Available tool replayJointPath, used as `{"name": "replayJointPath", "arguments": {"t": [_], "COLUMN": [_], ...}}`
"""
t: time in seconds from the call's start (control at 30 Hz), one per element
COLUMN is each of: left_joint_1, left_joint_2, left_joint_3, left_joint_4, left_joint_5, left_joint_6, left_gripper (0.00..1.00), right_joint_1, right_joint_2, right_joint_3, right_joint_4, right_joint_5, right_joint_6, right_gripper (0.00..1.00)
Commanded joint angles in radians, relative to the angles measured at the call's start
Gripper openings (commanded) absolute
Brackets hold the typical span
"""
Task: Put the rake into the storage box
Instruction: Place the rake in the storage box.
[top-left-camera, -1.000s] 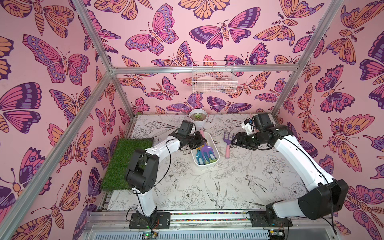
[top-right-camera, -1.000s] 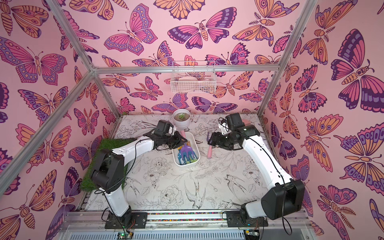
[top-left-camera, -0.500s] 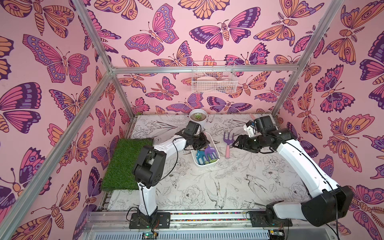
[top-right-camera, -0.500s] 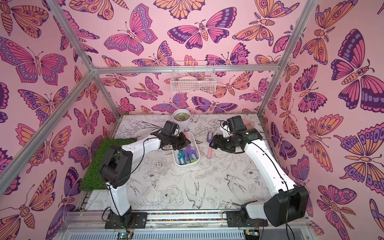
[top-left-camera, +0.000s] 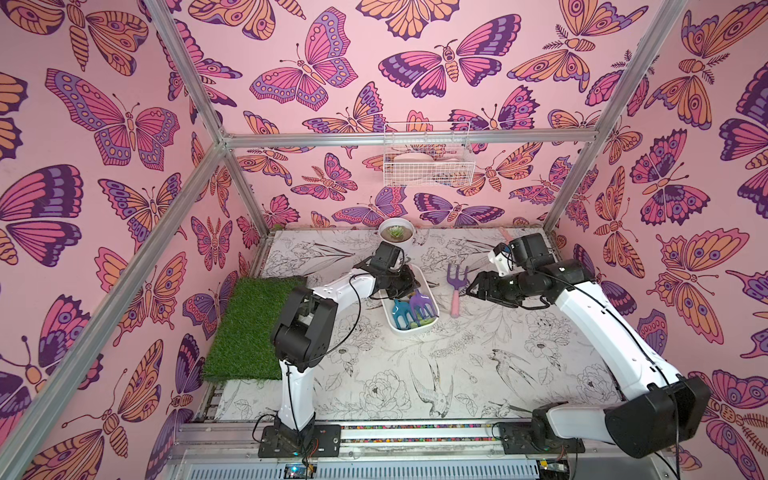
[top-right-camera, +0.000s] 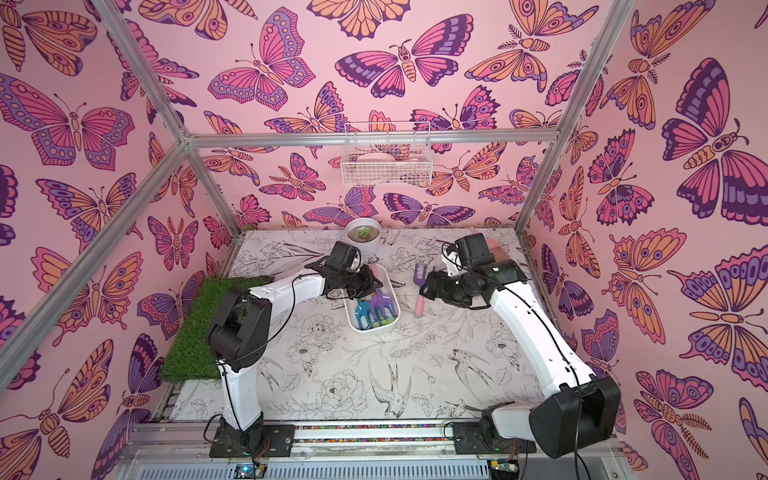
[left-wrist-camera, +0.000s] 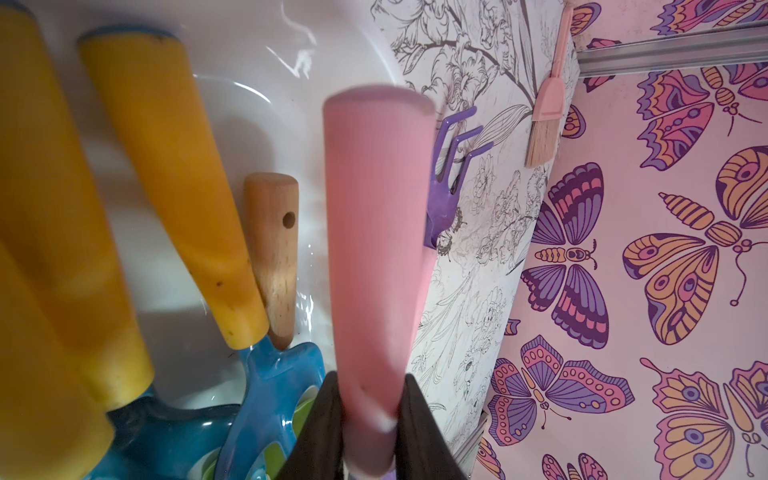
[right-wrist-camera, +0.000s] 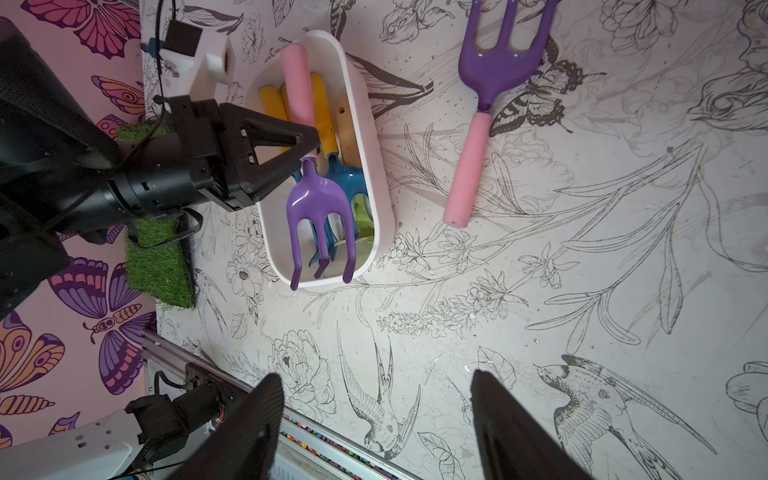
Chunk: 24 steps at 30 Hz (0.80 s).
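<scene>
Over storage box (right-wrist-camera: 382, 195) | rake (right-wrist-camera: 318, 199): purple tines, pink handle | left hand (right-wrist-camera: 309, 153) grasping it

A robot test cell: silver aluminium frame bars (top-left-camera: 407, 139), pink butterfly-printed wall panels (top-left-camera: 104, 124), two white-and-black arms (top-left-camera: 602, 332) on a metal base rail (top-left-camera: 415, 434)

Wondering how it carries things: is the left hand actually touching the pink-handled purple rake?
Touching. The left wrist view shows the left hand with both dark fingers pressed against opposite sides of the rake handle, no gap.
</scene>
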Motion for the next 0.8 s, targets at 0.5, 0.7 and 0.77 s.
{"name": "replayJointPath", "arguments": {"t": [0.5, 0.7, 0.77], "left_joint_1": [0.028, 0.054, 0.063], "left_joint_2": [-0.185, -0.271, -0.298], "left_joint_3": [0.04, 0.044, 0.039], "left_joint_4": [-0.146, -0.222, -0.258], "left_joint_5": [-0.091, -0.095, -0.1], "left_joint_6": [0.127, 0.188, 0.215], "left_gripper": [0.36, 0.35, 0.35], "right_joint_1": [-0.004, -0.004, -0.004], "right_joint_2": [0.018, 0.081, 0.105], "right_joint_3": [-0.018, 0.02, 0.037], "right_joint_4": [0.024, 0.024, 0.022], "right_joint_5": [0.025, 0.062, 0.079], "right_joint_6": [0.008, 0.017, 0.021], "right_gripper": [0.71, 0.62, 0.61]}}
